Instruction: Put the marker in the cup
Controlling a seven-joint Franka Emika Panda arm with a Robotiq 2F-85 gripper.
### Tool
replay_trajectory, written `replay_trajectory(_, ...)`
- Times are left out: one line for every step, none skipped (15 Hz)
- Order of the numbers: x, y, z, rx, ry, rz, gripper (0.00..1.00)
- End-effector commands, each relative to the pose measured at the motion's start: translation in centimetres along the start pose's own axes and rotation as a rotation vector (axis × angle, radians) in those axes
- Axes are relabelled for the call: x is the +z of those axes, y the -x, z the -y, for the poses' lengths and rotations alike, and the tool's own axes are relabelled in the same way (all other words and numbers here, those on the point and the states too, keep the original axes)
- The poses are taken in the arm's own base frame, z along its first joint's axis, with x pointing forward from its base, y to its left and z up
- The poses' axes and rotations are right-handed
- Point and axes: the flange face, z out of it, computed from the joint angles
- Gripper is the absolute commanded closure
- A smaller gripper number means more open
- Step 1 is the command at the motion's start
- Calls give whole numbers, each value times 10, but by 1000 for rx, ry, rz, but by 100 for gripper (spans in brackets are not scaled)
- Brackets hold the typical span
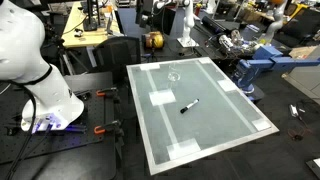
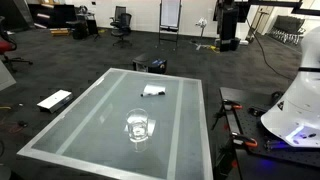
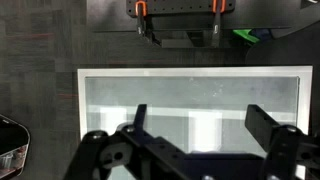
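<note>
Tbl (image 3: pixel 190 90) below; gripper (image 3: pixel 200 120) wide open, empty.

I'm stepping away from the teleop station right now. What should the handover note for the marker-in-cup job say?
Gripper: open and empty, held above the table in the wrist view.
Marker: lying flat near the middle of the table, not gripped.
Cup: upright on the table, apart from the marker, with no marker in it.
Done: nothing yet.
Left: lower onto the marker, grasp it, carry it over the cup and release it inside.
</note>
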Motion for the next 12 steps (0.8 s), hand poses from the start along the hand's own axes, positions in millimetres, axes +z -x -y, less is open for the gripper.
replay_trajectory(-1,0,0,0,0,0,0)
replay_trajectory(-1,0,0,0,0,0,0)
replay_trajectory(-1,0,0,0,0,0,0)
replay_trajectory(-1,0,0,0,0,0,0)
replay_trajectory(-1,0,0,0,0,0,0)
replay_trajectory(-1,0,0,0,0,0,0)
replay_trajectory(-1,-1,-1,4,4,-8,0)
replay_trajectory(0,-3,-3,18,14,-25,0)
replay_trajectory(0,-5,-6,25,18,-41,0)
replay_trajectory(0,-8,-10,29,22,-59,0)
replay_trajectory(0,-11,-15,30,27,-79,0)
replay_trajectory(2,-15,-21,32,39,-107,0)
